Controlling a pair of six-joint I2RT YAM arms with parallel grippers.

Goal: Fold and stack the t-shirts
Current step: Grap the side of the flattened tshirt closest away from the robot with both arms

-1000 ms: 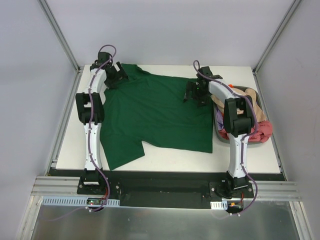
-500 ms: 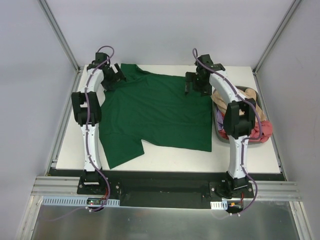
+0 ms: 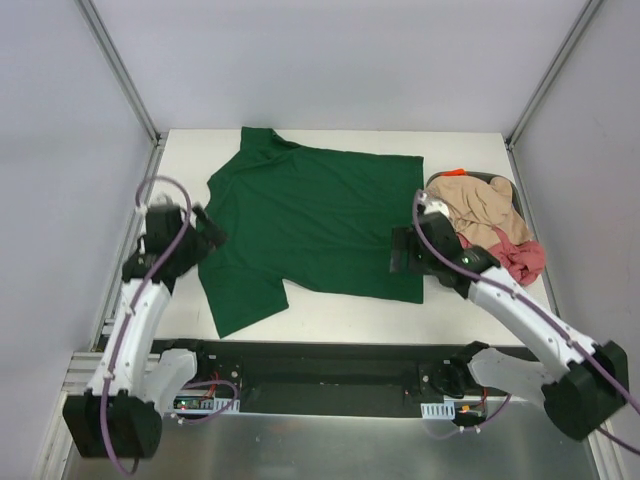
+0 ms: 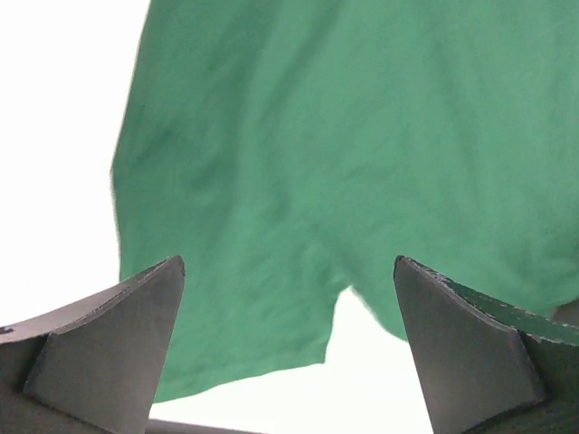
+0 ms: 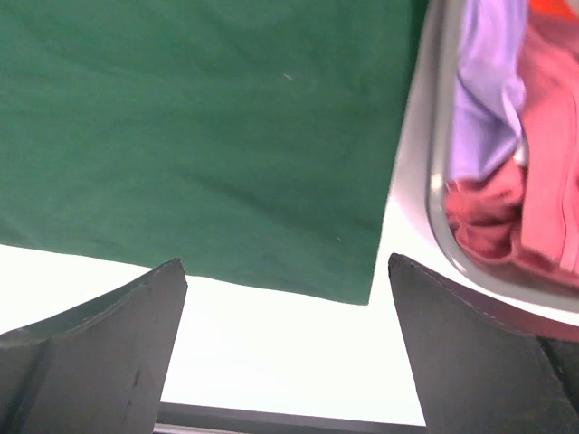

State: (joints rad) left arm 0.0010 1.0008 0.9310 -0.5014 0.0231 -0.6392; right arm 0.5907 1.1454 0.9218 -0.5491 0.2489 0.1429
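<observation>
The dark green t-shirt lies spread flat on the white table, one sleeve toward the near left. My left gripper hovers open and empty at the shirt's left edge; in the left wrist view the sleeve and side seam lie under it. My right gripper hovers open and empty over the shirt's near right part; in the right wrist view the hem corner lies between its fingers. The beige shirt and the pink-red shirt lie heaped in a bin at the right.
The grey bin stands at the table's right edge, with an orange bit at its far rim. The right wrist view shows its rim, purple cloth and pink-red cloth. Grey walls and metal posts enclose the table.
Both arms have pulled back from the shirt's far edge toward the near side. The left gripper now hangs by the left sleeve, the right by the near right hem. The shirt lies flat.
</observation>
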